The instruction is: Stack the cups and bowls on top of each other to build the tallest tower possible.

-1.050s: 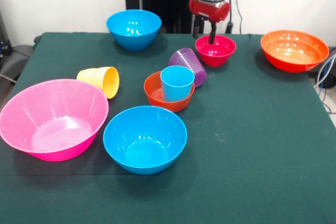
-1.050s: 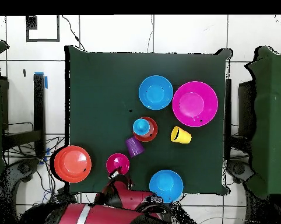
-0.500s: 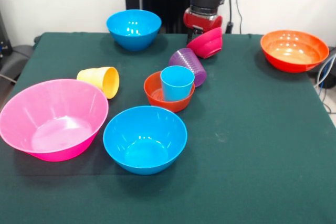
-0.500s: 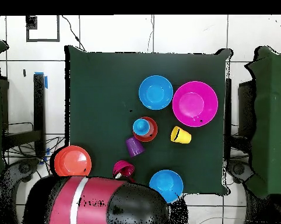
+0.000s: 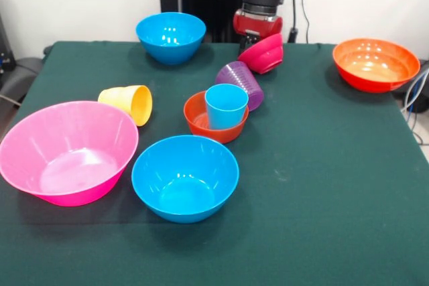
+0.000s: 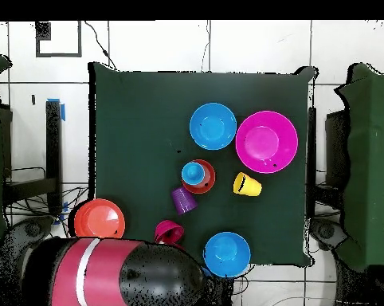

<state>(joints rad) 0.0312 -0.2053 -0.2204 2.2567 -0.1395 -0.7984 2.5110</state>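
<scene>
Gripper (image 5: pixel 258 37) pinching tilted magenta bowl (image 5: pixel 263 53) by its rim, still on the table; best levelled before lowering onto blue cup (image 5: pixel 225 106).

Place: you're looking at a robot lab.
Signs: green-clothed table (image 5: pixel 322 165), white tiled floor (image 6: pixel 147 48), loose cables (image 6: pixel 99 44).

text: none legible | labels: none | numbers: none | signs: none
</scene>
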